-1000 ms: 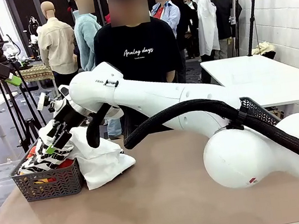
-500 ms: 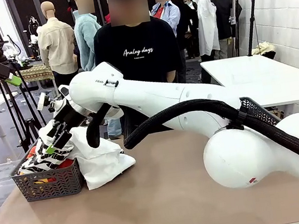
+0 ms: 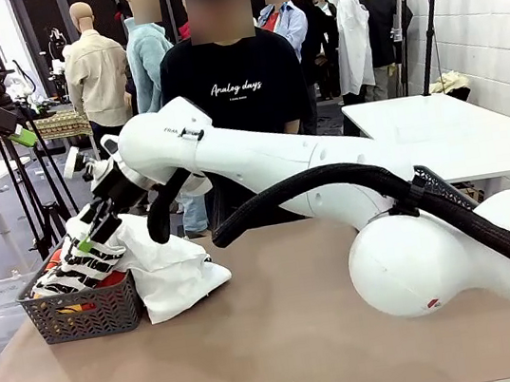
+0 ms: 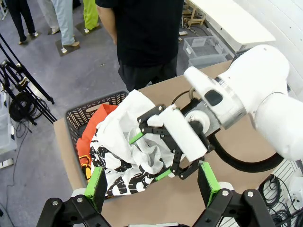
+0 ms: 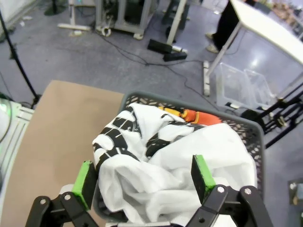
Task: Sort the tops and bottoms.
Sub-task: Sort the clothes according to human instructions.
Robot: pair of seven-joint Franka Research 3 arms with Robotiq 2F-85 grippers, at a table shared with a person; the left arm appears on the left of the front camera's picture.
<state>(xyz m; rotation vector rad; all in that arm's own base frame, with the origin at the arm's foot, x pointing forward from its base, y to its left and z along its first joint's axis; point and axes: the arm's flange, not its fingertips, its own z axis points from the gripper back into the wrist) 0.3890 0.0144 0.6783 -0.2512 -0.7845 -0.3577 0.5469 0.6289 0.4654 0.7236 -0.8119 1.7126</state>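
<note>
Garments lie heaped in the grey lattice basket (image 3: 81, 313) at the far left of the desk (image 3: 287, 340): a white shirt with black stripes (image 5: 128, 137) on top, an orange-red shirt (image 5: 199, 116) beneath, and a plain white shirt (image 3: 176, 270) spilling over the right wall onto the desk. The right gripper (image 3: 97, 224) has risen slightly from the pile since a second ago; its jaws stand open and empty just above the striped shirt. This suggests a release or retreat, with the tops already gathered here. The left gripper (image 4: 154, 182) hangs high over the basket, jaws open, holding nothing. No black bottoms can be made out.
</note>
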